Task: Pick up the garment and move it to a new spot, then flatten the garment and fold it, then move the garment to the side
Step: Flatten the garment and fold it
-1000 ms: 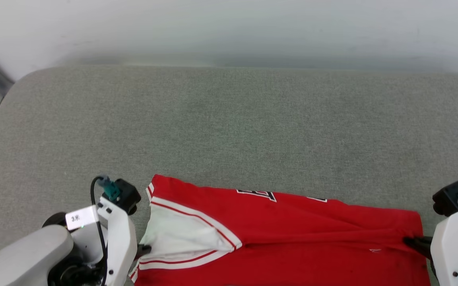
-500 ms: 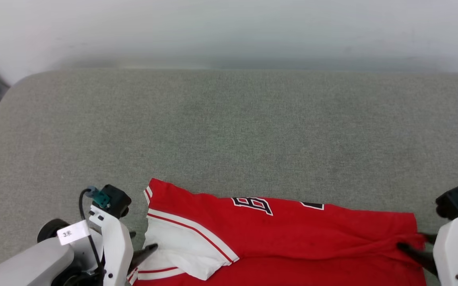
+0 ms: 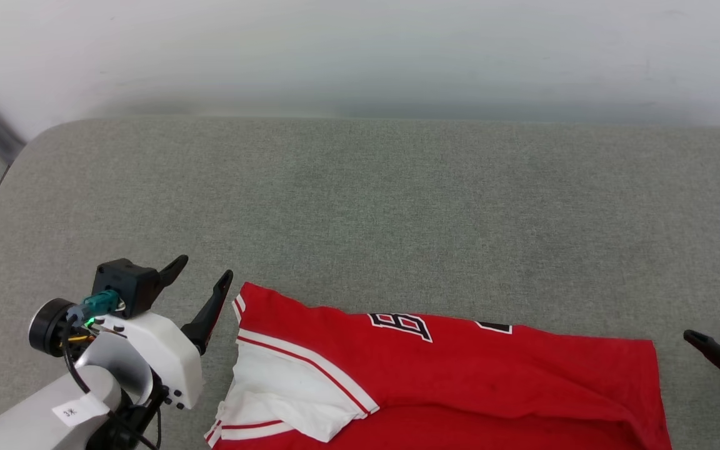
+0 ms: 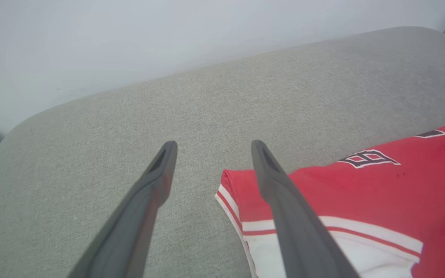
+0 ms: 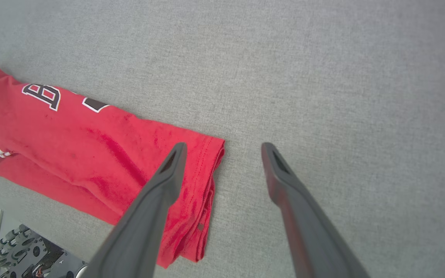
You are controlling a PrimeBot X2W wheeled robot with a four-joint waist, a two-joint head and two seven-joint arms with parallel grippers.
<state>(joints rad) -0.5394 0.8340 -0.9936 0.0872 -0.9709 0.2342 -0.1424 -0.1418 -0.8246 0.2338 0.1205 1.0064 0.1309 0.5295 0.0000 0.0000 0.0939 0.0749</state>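
The garment [image 3: 491, 369] lies flat on the table [image 3: 360, 206], red, stretched out sideways. Its white sleeve [image 3: 285, 381] is at the left end and its stitched hem [image 5: 207, 173] at the right end. The number print [image 3: 400, 325] is cut off along the garment's far edge, so that edge is probably a fold. At the hem, the right wrist view shows several layers stacked.

The left gripper [image 3: 205, 267] is just off the garment's left end, beside the striped trim [image 3: 238, 306]. Its fingers are spread wide and hold nothing. The right gripper [image 3: 708, 332] is just off the garment's right end, also spread and empty. In its own wrist view one finger is over the hem corner and the other over bare table. I cannot tell whether that finger touches the cloth.

The garment looks light, limp and thin, with a smooth sports knit that may be slippery. It has no stiffness, so any part not held will likely sag and drag, and stacked layers may slide apart if only the top one is pinched.

The best holds appear to be at the garment's two ends. One is the hem corner, where the stitching is thicker; the other is the trimmed sleeve edge. A finger should slip under all the layers before closing. The loose sleeve flap is a poor place to grip, since it would lift alone.
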